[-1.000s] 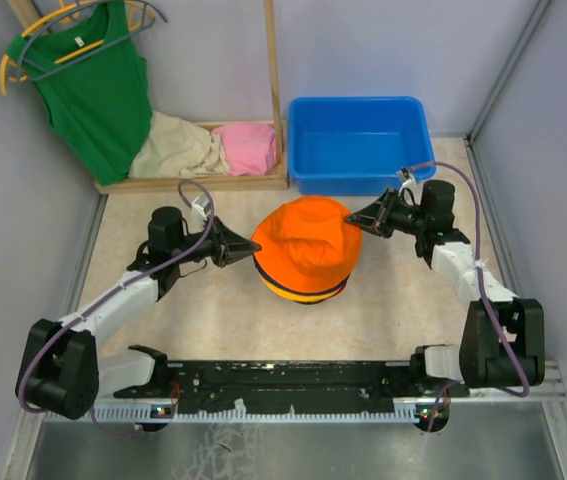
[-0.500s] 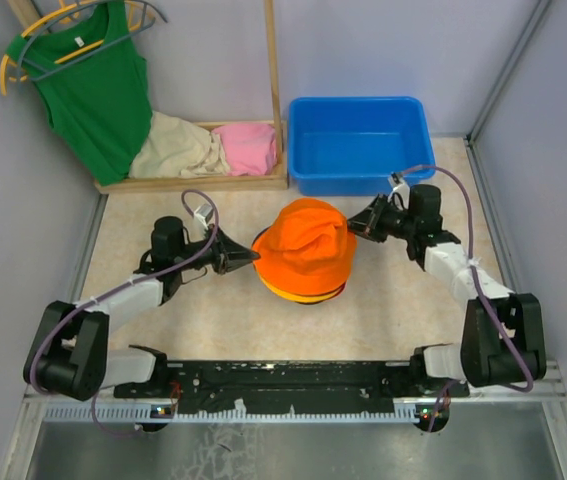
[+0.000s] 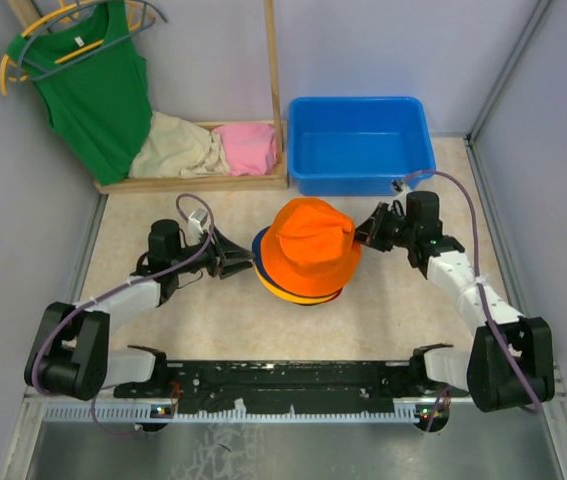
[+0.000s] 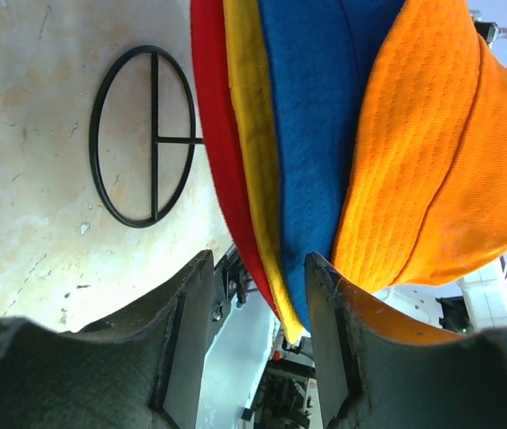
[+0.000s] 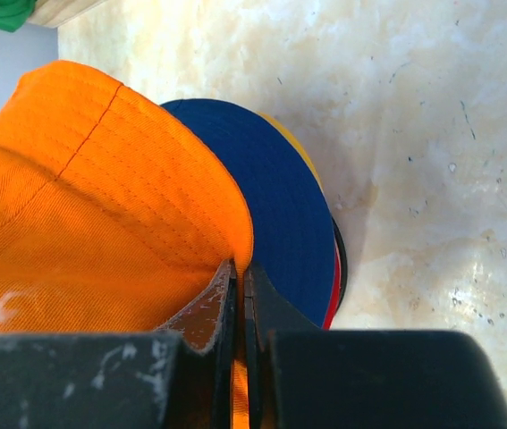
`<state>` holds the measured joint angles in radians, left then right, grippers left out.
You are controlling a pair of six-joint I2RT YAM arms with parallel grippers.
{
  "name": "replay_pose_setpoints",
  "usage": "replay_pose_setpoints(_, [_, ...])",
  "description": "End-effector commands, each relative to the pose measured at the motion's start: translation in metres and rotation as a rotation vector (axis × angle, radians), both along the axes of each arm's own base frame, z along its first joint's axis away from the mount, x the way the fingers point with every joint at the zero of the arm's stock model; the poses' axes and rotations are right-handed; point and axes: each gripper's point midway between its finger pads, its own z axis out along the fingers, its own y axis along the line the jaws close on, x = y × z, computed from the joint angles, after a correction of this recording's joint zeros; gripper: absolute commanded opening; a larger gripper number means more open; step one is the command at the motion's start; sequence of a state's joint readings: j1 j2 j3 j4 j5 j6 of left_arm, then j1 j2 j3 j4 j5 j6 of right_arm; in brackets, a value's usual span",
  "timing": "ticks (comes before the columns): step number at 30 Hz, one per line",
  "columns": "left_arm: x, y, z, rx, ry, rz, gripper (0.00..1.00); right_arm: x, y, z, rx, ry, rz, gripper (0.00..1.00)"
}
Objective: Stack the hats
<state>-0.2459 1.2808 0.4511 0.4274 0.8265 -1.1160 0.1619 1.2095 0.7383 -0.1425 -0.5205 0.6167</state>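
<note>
Left gripper (image 4: 257,268): jaws apart, brims of hat stack (image 4: 275,134) between them. Right gripper (image 5: 240,268): clamped on orange hat (image 5: 74,179) brim. Mottled beige table (image 5: 432,134) beneath both; blue bin (image 3: 358,140) beyond right gripper.

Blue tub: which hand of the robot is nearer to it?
Right. The right hand is close in front of the blue tub; the left hand is beyond the orange hat, farther off.
</note>
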Motion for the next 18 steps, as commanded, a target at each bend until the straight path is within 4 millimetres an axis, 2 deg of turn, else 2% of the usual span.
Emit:
replay_pose_setpoints(1, [-0.002,0.003,-0.004,-0.004,-0.019,0.009,0.52,-0.009,-0.004,0.01,-0.049,-0.011,0.007,0.0])
replay_pose_setpoints(5, [-0.001,0.003,-0.003,-0.028,-0.031,0.027,0.54,-0.007,-0.005,0.017,-0.06,-0.019,0.011,0.0])
replay_pose_setpoints(18, [0.011,0.002,0.001,-0.069,-0.056,0.066,0.57,-0.017,0.002,0.017,-0.092,-0.015,0.036,0.0])
